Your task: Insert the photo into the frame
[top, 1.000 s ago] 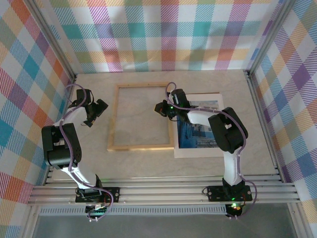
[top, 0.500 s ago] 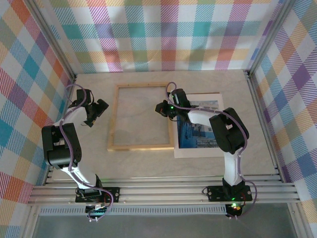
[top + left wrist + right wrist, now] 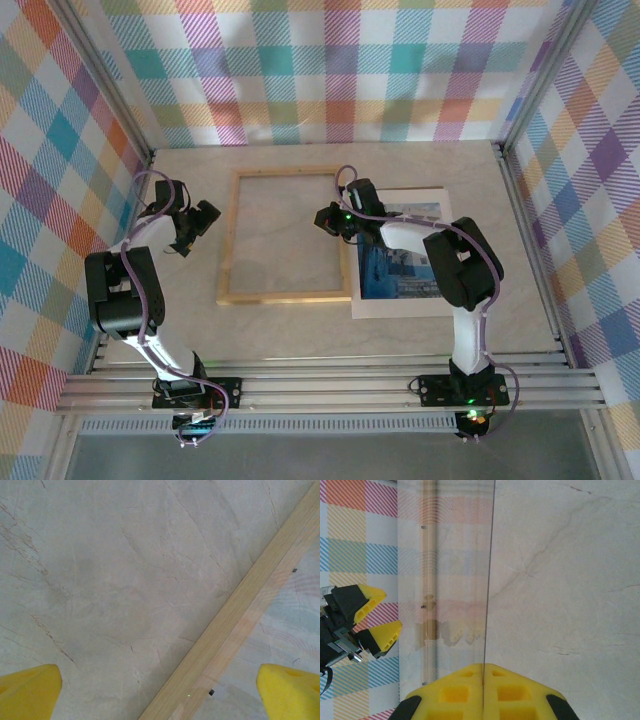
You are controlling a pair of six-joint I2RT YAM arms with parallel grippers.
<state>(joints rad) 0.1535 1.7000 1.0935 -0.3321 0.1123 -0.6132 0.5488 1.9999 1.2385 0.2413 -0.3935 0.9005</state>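
Both grippers sit where they were a second ago, so the task has not advanced. The photo (image 3: 397,280) lies on the white mat (image 3: 400,307) just right of the frame (image 3: 226,240), not in it. The right gripper (image 3: 482,680) has its fingers pressed together on the thin edge of the clear pane (image 3: 455,555) at the frame's right side. Whether the pane is lifted off the table (image 3: 300,330) cannot be told. The left gripper (image 3: 160,690) hangs wide open, grasping nothing, above the bare table just left of the frame's left rail. This looks like a pause before the pane is shifted. The right arm (image 3: 455,265) lies across part of the photo, and the mat beneath could come along when the print is picked up.
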